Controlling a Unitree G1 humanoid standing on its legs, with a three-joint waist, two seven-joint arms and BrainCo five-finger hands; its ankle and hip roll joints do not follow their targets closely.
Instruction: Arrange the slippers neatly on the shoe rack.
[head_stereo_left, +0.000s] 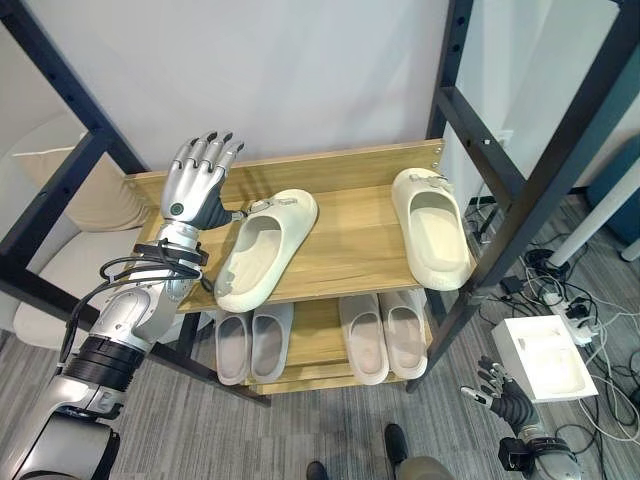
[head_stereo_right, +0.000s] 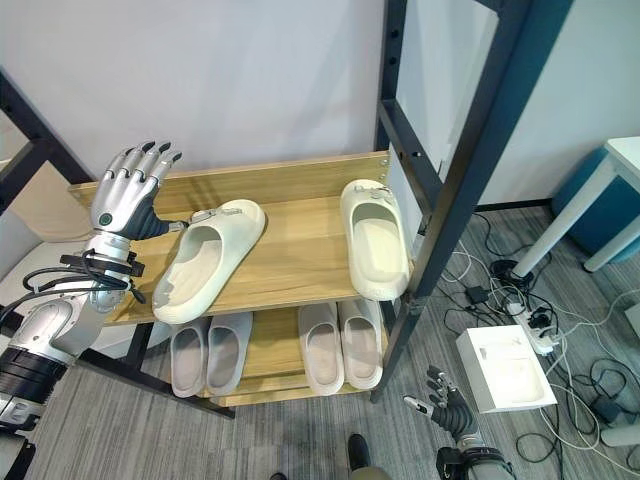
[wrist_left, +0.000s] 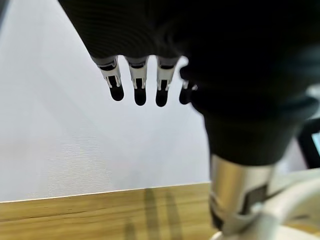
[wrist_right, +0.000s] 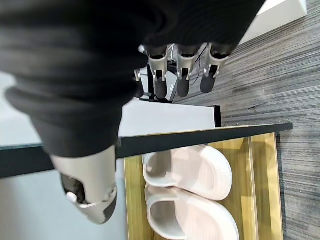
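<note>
Rack (head_stereo_left: 350, 255) holds two cream slippers (head_stereo_left: 262, 248) above.

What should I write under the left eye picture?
Open left hand beside a tilted cream slipper on the shoe rack.

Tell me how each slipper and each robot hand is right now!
left slipper: on top shelf, lying slanted.
right slipper: on top shelf, nearly straight.
lower slippers: two pairs, lined up.
left hand: open, thumb touching left slipper.
right hand: open, low, holding nothing.
</note>
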